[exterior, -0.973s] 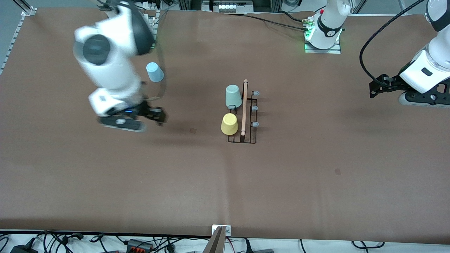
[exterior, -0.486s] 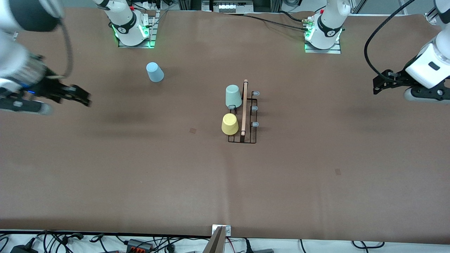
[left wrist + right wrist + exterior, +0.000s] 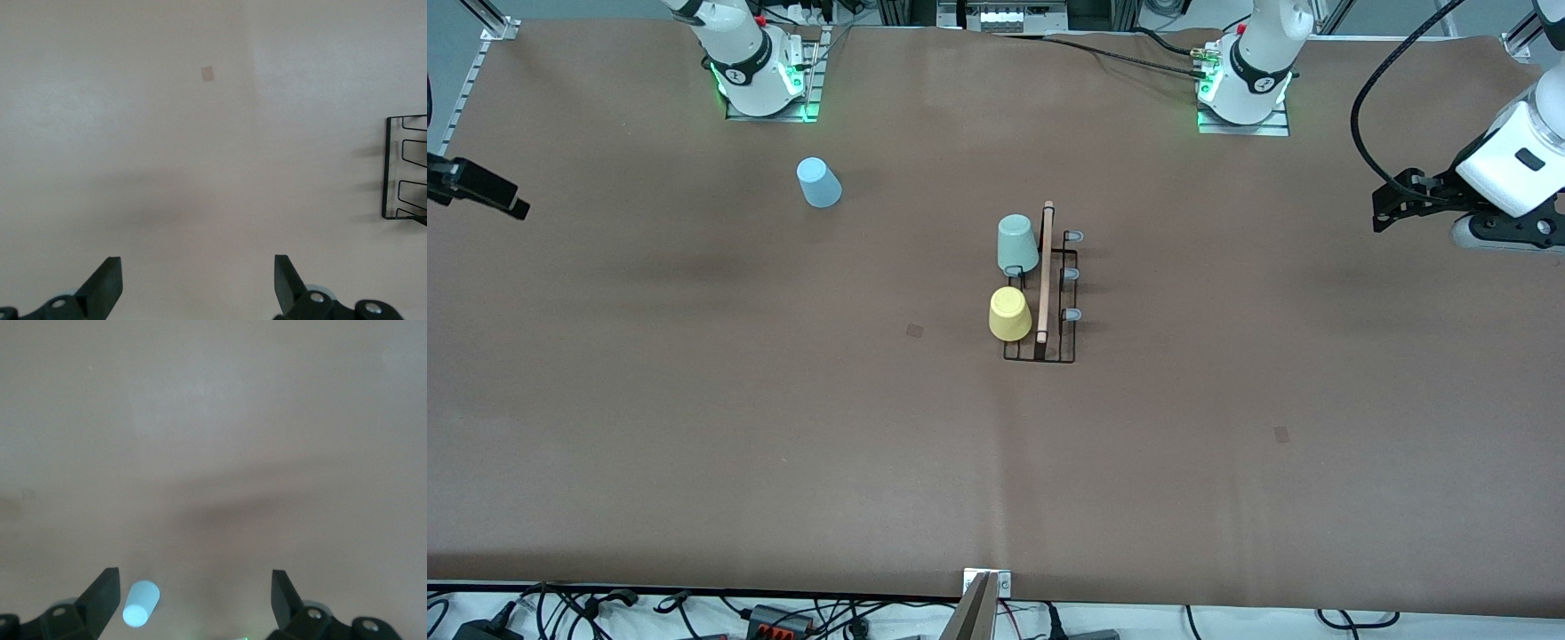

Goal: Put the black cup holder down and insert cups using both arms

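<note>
Black cup holder [image 3: 1042,293] mid-counter [image 3: 694,427] | I see 2 cups on it, pale green cup [image 3: 1016,244] and yellow cup [image 3: 1009,313] | light blue cup [image 3: 818,182] loose near right arm's base | left end effector [image 3: 198,287] open over bare counter | right end effector [image 3: 192,600] open too, at its own end.

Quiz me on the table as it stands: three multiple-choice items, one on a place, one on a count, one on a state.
1. Where is the light blue cup?
A. on the rack
B. on the table toward the right arm's end
C. in a gripper

2. How many cups sit on the black rack?
A. one
B. two
C. three

3. How are the left gripper and the right gripper?
A. both open
B. both shut
C. one shut on a cup

Answers:
1 B, it stands alone near the right arm's base.
2 B, the green cup and the yellow cup only.
3 A, both wrist views show the fingers apart and empty.
</note>
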Controlling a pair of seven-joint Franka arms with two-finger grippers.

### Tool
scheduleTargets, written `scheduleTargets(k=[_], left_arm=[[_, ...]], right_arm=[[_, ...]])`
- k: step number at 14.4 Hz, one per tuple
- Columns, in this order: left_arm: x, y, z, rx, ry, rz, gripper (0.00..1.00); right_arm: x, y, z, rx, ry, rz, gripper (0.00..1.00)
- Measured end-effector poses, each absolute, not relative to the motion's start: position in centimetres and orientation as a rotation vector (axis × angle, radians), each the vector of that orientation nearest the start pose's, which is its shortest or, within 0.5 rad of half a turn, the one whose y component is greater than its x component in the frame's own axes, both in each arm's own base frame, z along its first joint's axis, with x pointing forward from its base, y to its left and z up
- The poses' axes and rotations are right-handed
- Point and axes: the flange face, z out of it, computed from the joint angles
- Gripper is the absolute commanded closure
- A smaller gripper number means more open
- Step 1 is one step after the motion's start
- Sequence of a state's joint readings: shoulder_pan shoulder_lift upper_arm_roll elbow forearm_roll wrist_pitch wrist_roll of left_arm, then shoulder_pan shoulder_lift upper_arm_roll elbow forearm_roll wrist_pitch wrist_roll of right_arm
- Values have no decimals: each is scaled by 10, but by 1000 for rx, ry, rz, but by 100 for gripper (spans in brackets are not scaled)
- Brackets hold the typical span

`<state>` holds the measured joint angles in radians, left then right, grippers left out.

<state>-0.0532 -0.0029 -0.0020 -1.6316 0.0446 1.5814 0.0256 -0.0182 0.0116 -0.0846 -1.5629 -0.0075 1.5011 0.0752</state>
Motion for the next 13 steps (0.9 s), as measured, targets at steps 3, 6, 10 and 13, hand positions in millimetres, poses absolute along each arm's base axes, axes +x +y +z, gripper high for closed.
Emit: scheduleTargets(k=[3,6,10,13], left_arm=[[551,-28,598,-3105,129,81,0],[551,-32,598,-3139,131,90,0],[551,-30,598,-3140,124,90,0],[551,-30,598,-3140,123,91,0]], right_arm=[[557,-48,601,-3138,255,146,0],[568,-40,592,-3146,170,115,0],[570,-41,596,-3149,94,86,0],[570,-40,596,-3149,91,85,0]])
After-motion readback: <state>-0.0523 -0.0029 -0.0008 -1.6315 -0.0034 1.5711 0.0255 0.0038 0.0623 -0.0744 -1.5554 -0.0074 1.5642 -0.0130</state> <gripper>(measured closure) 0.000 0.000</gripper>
